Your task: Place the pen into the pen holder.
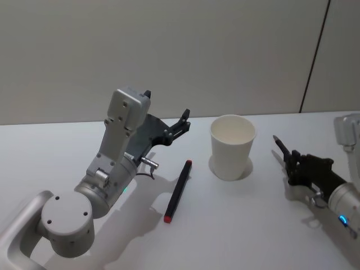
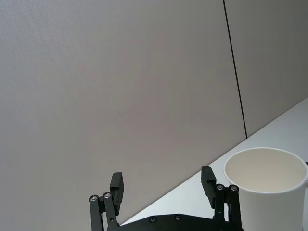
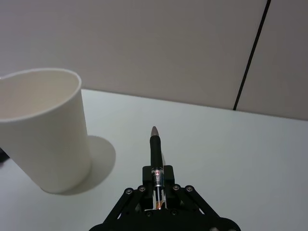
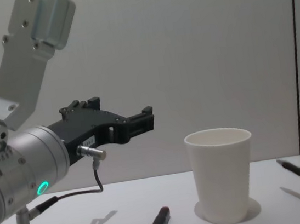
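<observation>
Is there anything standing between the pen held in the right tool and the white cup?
Nothing visible does. The right tool holds the pen beside the white cup, with bare table between them. A second pen lies on the cup's other side, near the raised, open left tool.

There is one cup, the white pen holder (image 1: 233, 147). It stands nearer the far edge of the table (image 1: 236, 236). There are two pens. One black and red pen (image 1: 178, 191) lies flat near the middle of the table, just left of the cup. One dark pen (image 3: 155, 149) sticks out of the right gripper (image 3: 158, 175), to the right of the cup. There are two grippers. The left gripper (image 2: 162, 182) has its fingers apart with nothing between them.
</observation>
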Controlling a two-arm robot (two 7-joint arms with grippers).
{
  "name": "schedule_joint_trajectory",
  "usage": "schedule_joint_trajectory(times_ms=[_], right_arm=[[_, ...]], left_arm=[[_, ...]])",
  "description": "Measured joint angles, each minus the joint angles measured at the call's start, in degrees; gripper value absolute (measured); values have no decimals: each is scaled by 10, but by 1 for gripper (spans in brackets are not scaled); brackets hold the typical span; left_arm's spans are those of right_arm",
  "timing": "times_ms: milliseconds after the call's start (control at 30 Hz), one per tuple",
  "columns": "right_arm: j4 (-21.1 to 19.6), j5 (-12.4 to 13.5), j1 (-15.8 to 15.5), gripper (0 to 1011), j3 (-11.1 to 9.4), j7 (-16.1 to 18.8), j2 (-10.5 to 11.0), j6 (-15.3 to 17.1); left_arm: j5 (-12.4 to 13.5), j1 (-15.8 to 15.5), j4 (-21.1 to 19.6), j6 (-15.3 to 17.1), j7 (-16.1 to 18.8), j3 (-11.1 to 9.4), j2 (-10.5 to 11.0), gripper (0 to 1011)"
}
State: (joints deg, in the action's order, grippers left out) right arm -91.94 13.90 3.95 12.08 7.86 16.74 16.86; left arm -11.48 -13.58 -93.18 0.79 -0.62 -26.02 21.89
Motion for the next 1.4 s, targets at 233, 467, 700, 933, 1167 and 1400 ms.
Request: schedule_joint_trajectory(times_ms=[233, 467, 700, 933, 1167, 1400], right_arm=[[4, 18, 6, 123, -5, 19, -1, -51], [7, 40, 13, 123, -11, 43, -1, -109], [8, 68, 20, 123, -18, 69, 0, -164], [8, 101, 30, 123, -26, 100, 1, -219], [7, 141, 45, 123, -34, 139, 0, -272], [18, 174, 64, 123, -36, 179, -5, -314]], left_arm=[[0, 0, 0, 0, 0, 0, 0, 1001], [0, 0, 0, 0, 0, 0, 0, 1001], [0, 0, 0, 0, 0, 0, 0, 1001], [0, 0, 0, 0, 0, 0, 0, 1001], [0, 0, 0, 0, 0, 0, 0, 1001], [0, 0, 0, 0, 0, 0, 0, 1001]])
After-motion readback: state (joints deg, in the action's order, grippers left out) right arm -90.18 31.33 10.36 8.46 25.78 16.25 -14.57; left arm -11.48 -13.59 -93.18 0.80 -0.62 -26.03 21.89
